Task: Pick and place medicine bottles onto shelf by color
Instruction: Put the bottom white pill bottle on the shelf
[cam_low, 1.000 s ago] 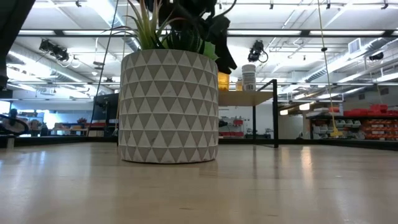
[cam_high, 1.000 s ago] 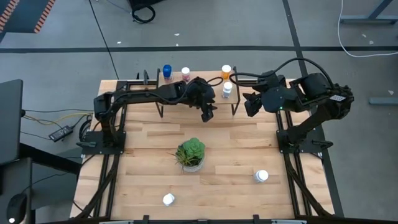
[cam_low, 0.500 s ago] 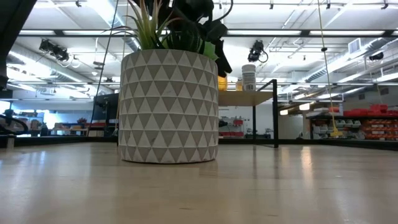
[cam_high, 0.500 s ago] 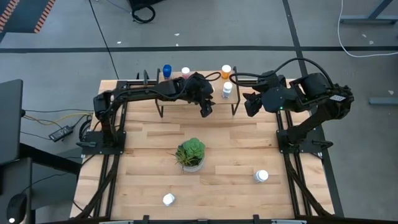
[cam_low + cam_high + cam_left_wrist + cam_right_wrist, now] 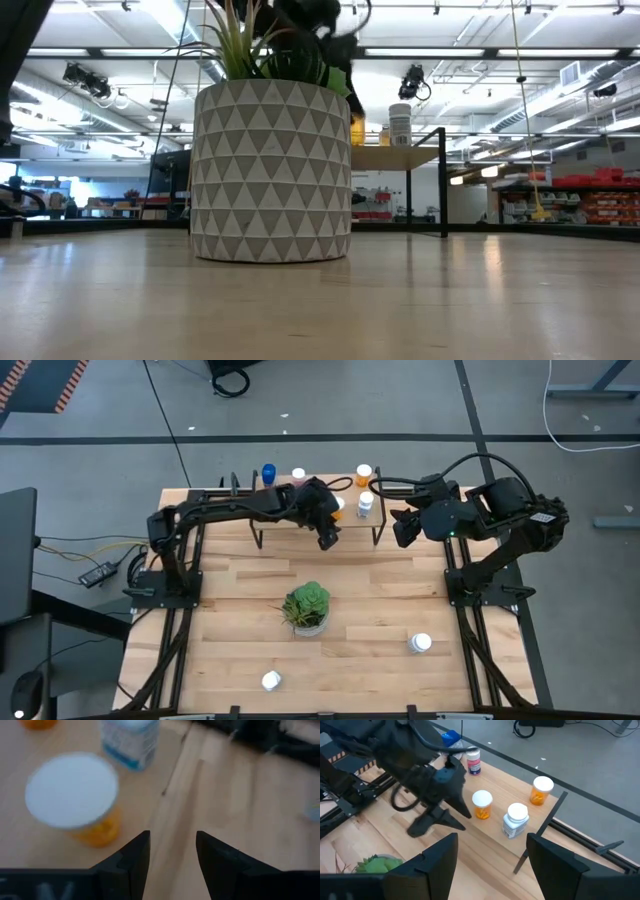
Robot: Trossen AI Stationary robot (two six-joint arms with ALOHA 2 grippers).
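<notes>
The shelf stands at the table's far edge. On it stand a blue bottle, a pinkish one, two orange white-capped ones and a white one. My left gripper hovers open over the shelf's near edge, just beside the nearer orange bottle, with nothing between its fingers. My right gripper waits open, high at the shelf's right end. Two more white-capped bottles stand on the tabletop near the front.
A green potted plant in a patterned pot stands mid-table, in front of the shelf. The shelf's thin black legs rise at its corners. Bare wood lies between the plant and the two front bottles.
My left gripper has drawn back a little from the nearer orange bottle, toward the table's left. The bottle now shows uncovered beside it in the high view and has stayed standing on the shelf.
</notes>
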